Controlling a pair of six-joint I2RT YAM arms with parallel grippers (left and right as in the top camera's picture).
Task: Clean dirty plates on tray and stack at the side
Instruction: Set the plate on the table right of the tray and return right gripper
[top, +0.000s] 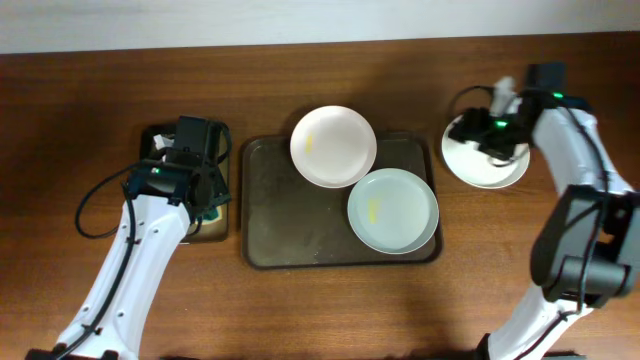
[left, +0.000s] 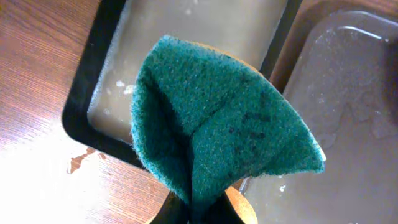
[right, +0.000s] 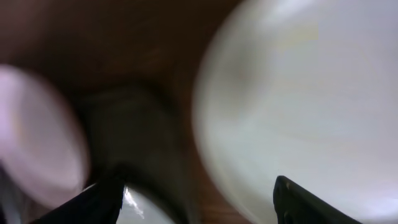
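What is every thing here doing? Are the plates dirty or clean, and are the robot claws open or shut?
left gripper: shut on the sponge.
right gripper: open, over the side plate.
sponge: folded.
side plate: off the tray, on the table.
back plate: on the tray's far rim, yellow smear.
front plate: in the tray, yellow smear.
tray: holds two plates.
black tray: holds cloudy liquid.
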